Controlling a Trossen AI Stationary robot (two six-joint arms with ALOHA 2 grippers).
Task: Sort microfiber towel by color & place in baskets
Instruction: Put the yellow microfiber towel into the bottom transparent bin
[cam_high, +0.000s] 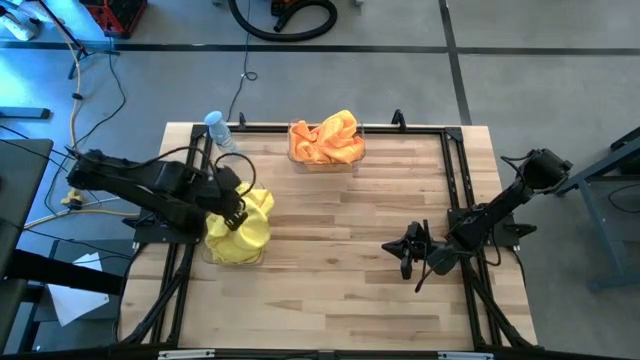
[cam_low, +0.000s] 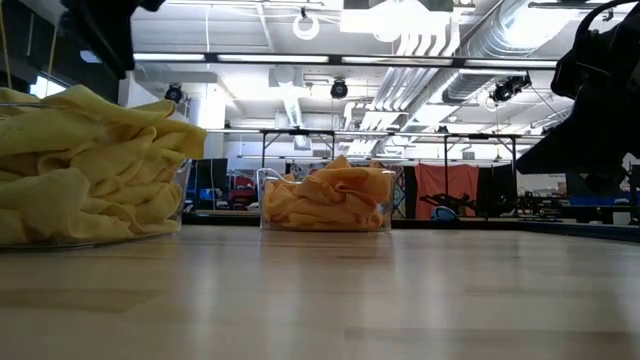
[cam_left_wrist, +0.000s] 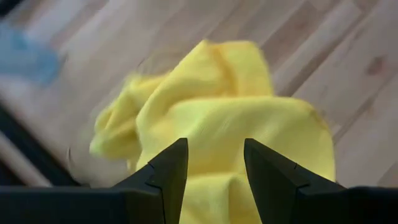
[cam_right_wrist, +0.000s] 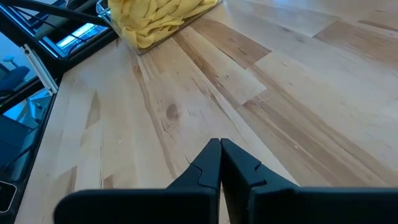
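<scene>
Fingers of the left gripper (cam_left_wrist: 214, 163) stand parted with nothing between them, hovering just above the heap of yellow towels (cam_high: 240, 228). That heap fills one of the two baskets (cam_low: 176, 205), at the table's (cam_high: 340, 290) left edge. Individual cloths cannot be counted. The second basket (cam_low: 268, 198), at the far edge, holds the orange towels (cam_high: 325, 140). On the right, the right gripper (cam_right_wrist: 221, 163) rests low over bare wood, fingers pressed together, holding nothing.
</scene>
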